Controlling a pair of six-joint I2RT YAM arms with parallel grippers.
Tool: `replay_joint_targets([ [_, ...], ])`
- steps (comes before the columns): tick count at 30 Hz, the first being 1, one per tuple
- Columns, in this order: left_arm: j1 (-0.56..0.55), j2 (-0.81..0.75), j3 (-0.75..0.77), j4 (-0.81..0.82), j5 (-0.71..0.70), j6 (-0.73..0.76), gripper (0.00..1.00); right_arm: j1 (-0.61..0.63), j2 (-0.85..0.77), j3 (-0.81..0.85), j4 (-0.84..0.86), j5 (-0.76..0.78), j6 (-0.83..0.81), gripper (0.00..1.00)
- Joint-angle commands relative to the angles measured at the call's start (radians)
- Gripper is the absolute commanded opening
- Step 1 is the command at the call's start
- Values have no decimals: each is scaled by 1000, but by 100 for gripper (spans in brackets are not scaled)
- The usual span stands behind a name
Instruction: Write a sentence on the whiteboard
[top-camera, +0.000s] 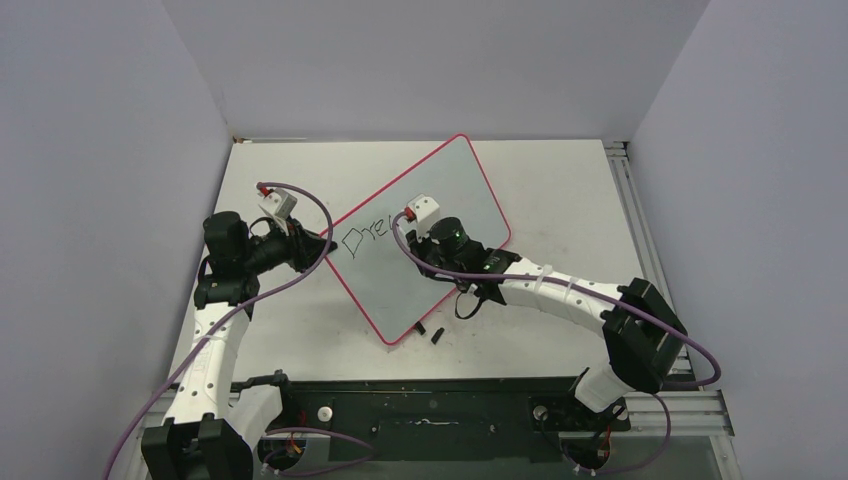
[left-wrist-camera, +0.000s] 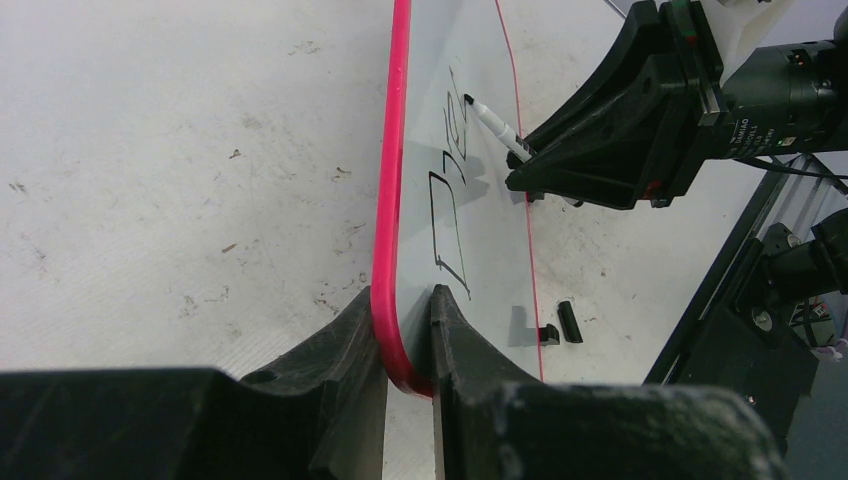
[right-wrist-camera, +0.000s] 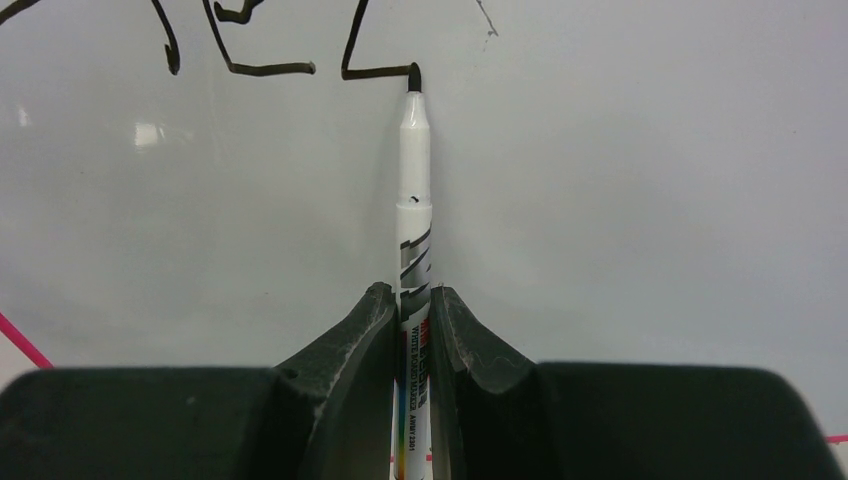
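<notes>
Right wrist view: right gripper (right-wrist-camera: 410, 300) clamps the marker (right-wrist-camera: 414, 170), tip touching the board (right-wrist-camera: 650, 220) at 12 o'clock, where the sentence (right-wrist-camera: 270, 68) breaks off; left gripper (left-wrist-camera: 405, 320) pinches the board's rim, mid table (top-camera: 570, 200), at its 9 o'clock corner. Best keep pressure light, strokes slow, board steady.

The large flat white rectangular whiteboard with a pink-red rim (top-camera: 450, 190) is held at a slant over the scuffed white tabletop (top-camera: 570, 220), mid-table. The left gripper (left-wrist-camera: 402, 305) clamps its left rim, and the black handwritten letters (top-camera: 362, 238) sit just inside that rim. To their right, the right gripper (right-wrist-camera: 412, 300) holds a slim white plastic marker (right-wrist-camera: 413, 170), tip touching the board. Two small black pieces (top-camera: 437, 333) lie by the board's near corner
</notes>
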Motion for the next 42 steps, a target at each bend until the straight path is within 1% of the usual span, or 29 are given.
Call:
replay_joint_targets([
  [1, -15, -5, 6, -46, -41, 131, 0, -6, -4, 65, 9, 37, -2, 5],
  [11, -14, -5, 8, -46, -41, 132, 0, -6, 56, 137, -38, 10, -23, 5],
  [15, -14, -4, 8, -45, -40, 132, 0, -6, 64, 141, -42, 8, -25, 5],
  [32, -14, -9, 6, -45, -41, 130, 0, -6, 14, 41, -46, 18, 12, 5],
  [42, -14, -8, 6, -45, -44, 130, 0, -19, 12, 46, -62, 74, 27, 5],
])
